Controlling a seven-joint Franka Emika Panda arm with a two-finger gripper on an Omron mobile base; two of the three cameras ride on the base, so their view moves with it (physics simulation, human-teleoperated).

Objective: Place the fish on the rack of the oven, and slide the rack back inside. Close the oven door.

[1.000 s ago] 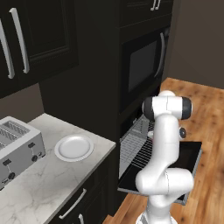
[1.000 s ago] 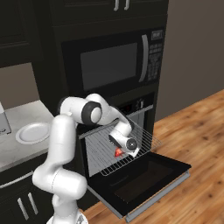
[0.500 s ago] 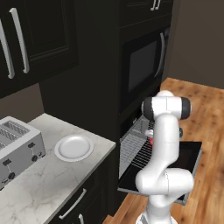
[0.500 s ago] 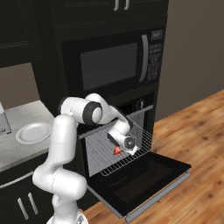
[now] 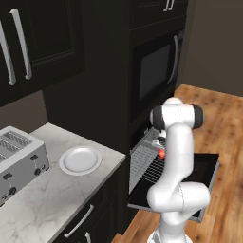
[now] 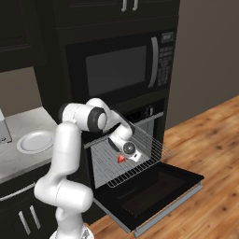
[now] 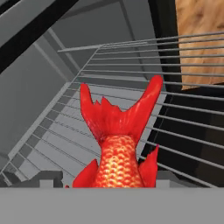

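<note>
The fish (image 7: 118,153) is held clamped in the gripper (image 6: 122,158), jaws closed on its body w/ the tail fanning out ahead, just above the pulled-out rack (image 6: 140,154) over the dropped oven door (image 6: 158,191). It is judged small, light, stiff and prob. a bit slick. A grip across the mid-body is judged best, not the thin tail.

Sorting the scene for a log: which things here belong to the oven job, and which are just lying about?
Job:
- fish, held in the gripper
- rack, pulled out
- oven
- oven door, dropped open

Lying about:
- white plate on the counter
- toaster
- microwave above the oven
</note>
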